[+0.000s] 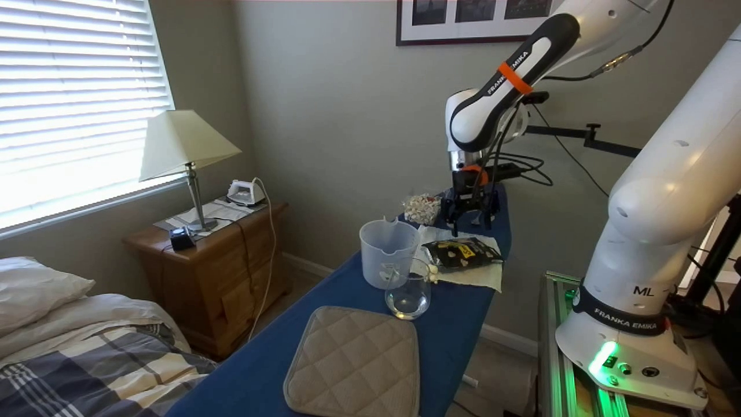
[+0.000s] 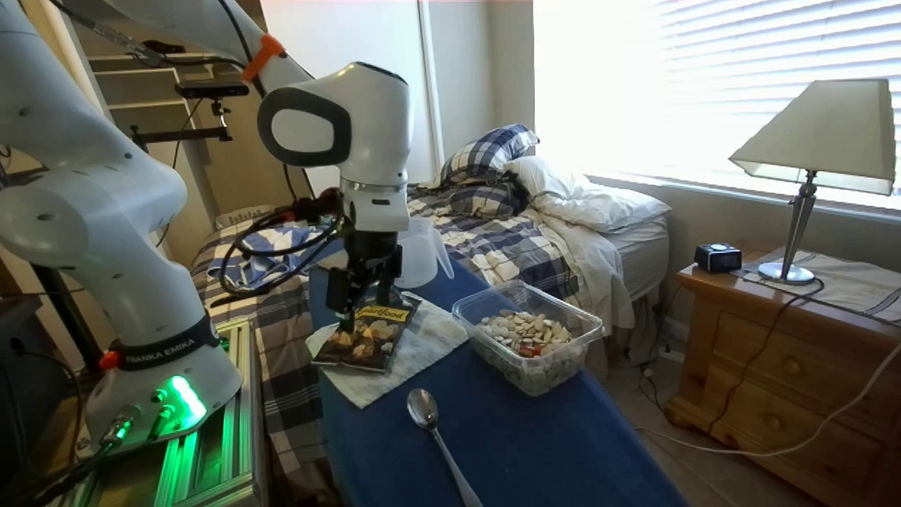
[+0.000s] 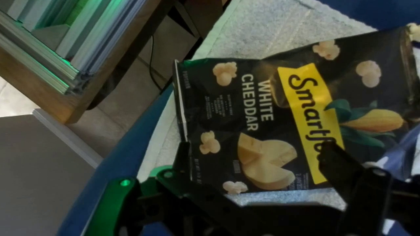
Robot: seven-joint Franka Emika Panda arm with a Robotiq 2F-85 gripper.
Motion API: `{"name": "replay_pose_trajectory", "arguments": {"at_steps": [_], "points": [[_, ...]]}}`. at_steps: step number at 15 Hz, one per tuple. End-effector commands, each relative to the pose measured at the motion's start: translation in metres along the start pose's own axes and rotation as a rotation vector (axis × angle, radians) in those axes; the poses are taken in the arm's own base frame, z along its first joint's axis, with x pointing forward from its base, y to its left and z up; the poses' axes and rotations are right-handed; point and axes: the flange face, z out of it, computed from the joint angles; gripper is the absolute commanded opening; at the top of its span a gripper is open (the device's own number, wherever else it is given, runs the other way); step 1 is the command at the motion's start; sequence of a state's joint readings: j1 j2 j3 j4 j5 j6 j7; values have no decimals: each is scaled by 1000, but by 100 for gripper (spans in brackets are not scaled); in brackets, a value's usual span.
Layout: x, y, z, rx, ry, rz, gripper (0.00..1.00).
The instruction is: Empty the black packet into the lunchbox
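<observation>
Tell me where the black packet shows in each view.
In an exterior view: black packet right of and below centre.
In an exterior view: black packet left of and below centre.
Wrist view: black packet spanning middle and right.
Shared landmark: pale towel beneath it.

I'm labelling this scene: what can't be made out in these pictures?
Black packet: smallest print, blurred and tiny in the wrist view.
Lunchbox: floor, hidden under its contents in an exterior view.
Spoon: handle end, cut off by the bottom edge of an exterior view.
</observation>
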State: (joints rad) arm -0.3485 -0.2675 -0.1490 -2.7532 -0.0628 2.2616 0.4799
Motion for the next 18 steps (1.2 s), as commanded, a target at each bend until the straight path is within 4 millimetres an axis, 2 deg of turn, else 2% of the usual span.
{"name": "replay_pose_trajectory", "arguments": {"at_steps": [1, 4, 6, 7, 9, 11, 13, 16, 18], "points": [[10, -8, 10, 70, 19, -20, 100], [12, -14, 16, 109, 23, -20, 100], [13, -16, 19, 123, 20, -20, 84], [14, -17, 21, 128, 18, -20, 66], [14, -18, 25, 134, 14, -23, 55], [15, -19, 28, 137, 13, -24, 53], [17, -18, 30, 140, 13, -25, 46], [18, -17, 33, 142, 14, -28, 19], [19, -16, 35, 142, 11, -28, 6]]}}
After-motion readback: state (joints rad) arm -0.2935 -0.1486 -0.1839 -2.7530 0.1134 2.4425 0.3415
